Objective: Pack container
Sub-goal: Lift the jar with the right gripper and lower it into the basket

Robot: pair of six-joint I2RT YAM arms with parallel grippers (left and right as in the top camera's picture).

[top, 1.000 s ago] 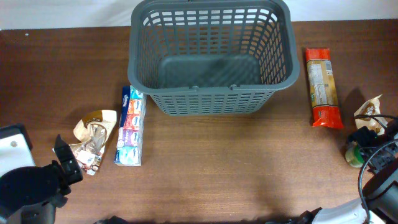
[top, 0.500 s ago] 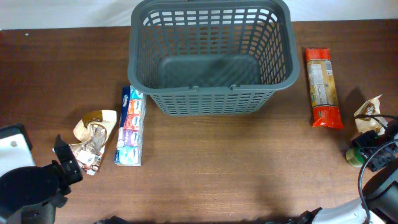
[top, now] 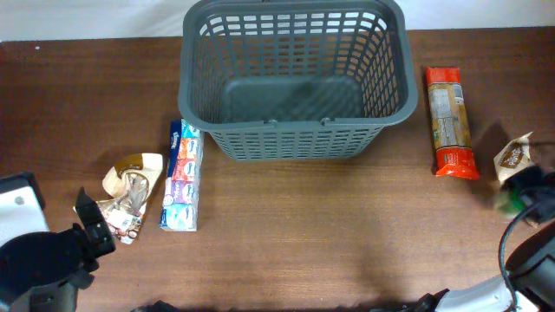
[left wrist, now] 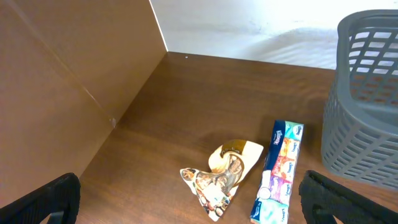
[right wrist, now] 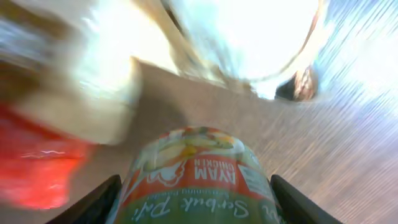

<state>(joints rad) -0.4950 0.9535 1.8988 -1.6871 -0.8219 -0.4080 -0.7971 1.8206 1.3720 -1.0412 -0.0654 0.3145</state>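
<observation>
The container, a dark grey slotted basket (top: 295,124), stands empty at the back centre of the table; its side shows in the left wrist view (left wrist: 367,112). My right gripper (top: 523,192) at the far right edge is shut on a green jar with an orange chicken label (right wrist: 199,168), blurred in the overhead view (top: 506,201). My left gripper (top: 87,230) is open and empty at the front left, just in front of a beige snack packet (top: 130,195) (left wrist: 224,171).
A tissue multipack (top: 181,176) (left wrist: 278,171) lies left of the basket. A long red-orange packet (top: 449,121) lies right of it. A small beige packet (top: 513,156) sits by the right gripper. A brown board walls the left side (left wrist: 62,93).
My right gripper has moved a little toward the back with the green jar and is blurred now. The left arm and the other things have not moved.
</observation>
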